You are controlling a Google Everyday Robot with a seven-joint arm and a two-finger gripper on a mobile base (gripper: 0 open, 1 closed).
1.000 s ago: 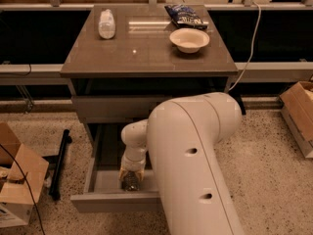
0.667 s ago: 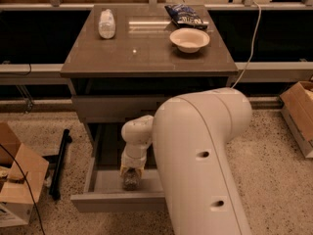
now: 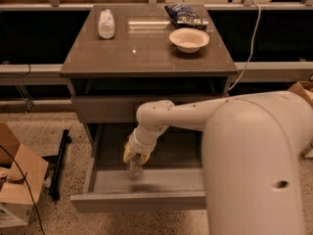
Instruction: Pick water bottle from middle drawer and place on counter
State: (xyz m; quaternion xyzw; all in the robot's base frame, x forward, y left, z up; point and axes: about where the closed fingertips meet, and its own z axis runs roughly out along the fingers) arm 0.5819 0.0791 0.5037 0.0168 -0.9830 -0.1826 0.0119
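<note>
The middle drawer (image 3: pixel 137 201) is pulled open below the counter (image 3: pixel 146 58). My gripper (image 3: pixel 136 156) hangs over the left part of the drawer, pointing down. It is shut on the top of the water bottle (image 3: pixel 133 170), a small clear bottle that hangs upright under the fingers, just above the pale drawer floor. Its cap and label are hidden by the fingers. My big white arm covers the right end of the drawer.
On the counter lie a fatter whitish bottle (image 3: pixel 106 23) at the back left, a white bowl (image 3: pixel 189 39) and a dark snack bag (image 3: pixel 185 14) at the back right. A cardboard box (image 3: pixel 17 185) and a black bar (image 3: pixel 59 163) lie on the floor left of the cabinet.
The arm has swung so that the forearm reaches in from the right. The gripper has risen a little from the drawer floor with the bottle in it.
</note>
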